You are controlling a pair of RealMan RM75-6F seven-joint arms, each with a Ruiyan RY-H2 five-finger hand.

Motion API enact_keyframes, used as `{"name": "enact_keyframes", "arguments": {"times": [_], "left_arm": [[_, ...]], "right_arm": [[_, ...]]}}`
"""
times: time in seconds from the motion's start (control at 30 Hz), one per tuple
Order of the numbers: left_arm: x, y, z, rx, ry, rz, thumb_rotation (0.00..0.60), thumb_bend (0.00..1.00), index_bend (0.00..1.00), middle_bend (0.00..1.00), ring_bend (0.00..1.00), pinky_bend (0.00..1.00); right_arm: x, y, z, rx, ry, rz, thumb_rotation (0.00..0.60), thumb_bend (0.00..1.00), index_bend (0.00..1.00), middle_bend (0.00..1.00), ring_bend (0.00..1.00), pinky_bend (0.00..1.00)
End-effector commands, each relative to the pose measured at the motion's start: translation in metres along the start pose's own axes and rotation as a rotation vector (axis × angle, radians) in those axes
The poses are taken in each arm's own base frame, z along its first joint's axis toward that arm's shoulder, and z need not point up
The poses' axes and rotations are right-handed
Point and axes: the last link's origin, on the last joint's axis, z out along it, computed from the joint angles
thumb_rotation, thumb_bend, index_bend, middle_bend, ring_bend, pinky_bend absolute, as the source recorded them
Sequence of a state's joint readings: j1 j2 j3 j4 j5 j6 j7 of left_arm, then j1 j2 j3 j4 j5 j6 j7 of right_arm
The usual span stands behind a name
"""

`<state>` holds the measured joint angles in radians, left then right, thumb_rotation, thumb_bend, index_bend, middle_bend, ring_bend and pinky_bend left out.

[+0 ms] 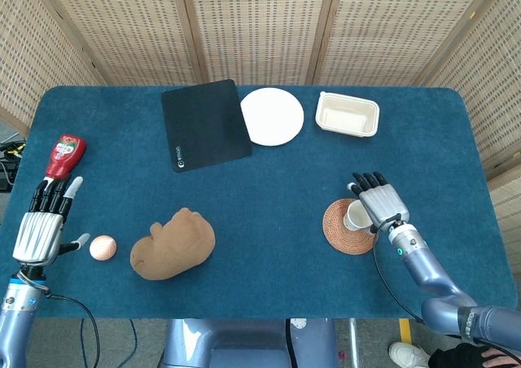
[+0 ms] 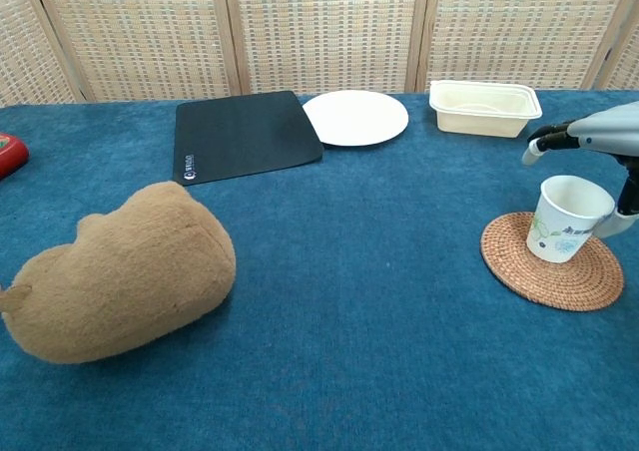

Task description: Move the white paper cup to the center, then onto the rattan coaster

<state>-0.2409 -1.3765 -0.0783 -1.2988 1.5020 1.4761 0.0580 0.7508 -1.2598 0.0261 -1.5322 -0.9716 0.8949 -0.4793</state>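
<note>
Standing on the rattan coaster (image 2: pixel 552 260) near the table's right edge, the white paper cup (image 2: pixel 565 219) is upright, its mouth close to the right hand (image 1: pixel 379 199). That hand hovers over and behind it with fingers spread; in the chest view a thumb seems to sit against the cup's far side, but whether it truly touches cannot be told, so the hand reads as released rather than grasping.

The main risk, judged from this, lies in the withdrawal: a light, empty-looking cup that now stands flat could topple if a finger brushes its rim as the hand lifts away, or roll off the coaster onto the blue table (image 1: pixel 269 189). Pulling back sideways rather than upward would make a snag likelier.

The left hand (image 1: pixel 45 221) rests open near the front left corner, holding nothing, beside a small orange ball (image 1: pixel 102 247) and below a ketchup bottle (image 1: pixel 64 155).

As for containers, the cup shows nothing inside, and the cream tray (image 1: pixel 348 114) toward the back right edge also looks empty. The white plate (image 1: pixel 272 116) beside it is bare.
</note>
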Motion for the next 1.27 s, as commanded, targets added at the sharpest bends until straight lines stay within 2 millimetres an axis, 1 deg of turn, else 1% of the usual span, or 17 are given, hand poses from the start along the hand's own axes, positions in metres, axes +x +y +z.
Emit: {"name": "enact_keyframes", "arguments": {"times": [0.03, 0.17, 0.3, 0.4, 0.47, 0.73, 0.97, 1.1, 1.17, 1.27], "left_arm": [[0.001, 0.000, 0.000, 0.001, 0.003, -0.001, 0.600, 0.06, 0.00, 0.00, 0.00, 0.00], [0.002, -0.001, -0.001, 0.000, 0.009, -0.004, 0.600, 0.06, 0.00, 0.00, 0.00, 0.00], [0.004, -0.002, -0.003, 0.000, 0.019, -0.003, 0.600, 0.05, 0.00, 0.00, 0.00, 0.00], [0.006, -0.001, -0.004, -0.004, 0.025, -0.010, 0.600, 0.05, 0.00, 0.00, 0.00, 0.00], [0.007, 0.000, -0.006, -0.009, 0.032, -0.009, 0.600, 0.05, 0.00, 0.00, 0.00, 0.00], [0.011, 0.003, -0.011, -0.020, 0.054, -0.004, 0.600, 0.06, 0.00, 0.00, 0.00, 0.00], [0.021, 0.007, -0.024, -0.028, 0.078, -0.003, 0.600, 0.06, 0.00, 0.00, 0.00, 0.00], [0.023, 0.006, -0.033, -0.024, 0.078, 0.001, 0.600, 0.05, 0.00, 0.00, 0.00, 0.00], [0.021, 0.006, -0.034, -0.023, 0.075, 0.009, 0.600, 0.06, 0.00, 0.00, 0.00, 0.00], [0.017, 0.006, -0.035, -0.027, 0.065, 0.018, 0.600, 0.06, 0.00, 0.00, 0.00, 0.00]], "right_arm": [[0.000, 0.007, -0.003, -0.029, 0.017, -0.013, 0.600, 0.05, 0.07, 0.00, 0.00, 0.00], [0.001, 0.019, -0.012, -0.086, 0.049, -0.021, 0.600, 0.05, 0.03, 0.00, 0.00, 0.00], [-0.001, 0.035, -0.027, -0.151, 0.103, 0.011, 0.600, 0.05, 0.00, 0.00, 0.00, 0.00], [-0.006, 0.048, -0.042, -0.200, 0.161, 0.041, 0.600, 0.05, 0.00, 0.00, 0.00, 0.00], [-0.015, 0.058, -0.061, -0.245, 0.216, 0.073, 0.600, 0.05, 0.00, 0.00, 0.00, 0.00], [-0.037, 0.071, -0.098, -0.290, 0.312, 0.144, 0.600, 0.05, 0.00, 0.00, 0.00, 0.00], [-0.053, 0.081, -0.137, -0.336, 0.371, 0.219, 0.600, 0.05, 0.00, 0.00, 0.00, 0.00], [-0.059, 0.084, -0.157, -0.339, 0.407, 0.246, 0.600, 0.05, 0.00, 0.00, 0.00, 0.00], [-0.060, 0.083, -0.160, -0.327, 0.414, 0.249, 0.600, 0.05, 0.00, 0.00, 0.00, 0.00], [-0.056, 0.079, -0.164, -0.302, 0.441, 0.256, 0.600, 0.05, 0.00, 0.00, 0.00, 0.00]]}}
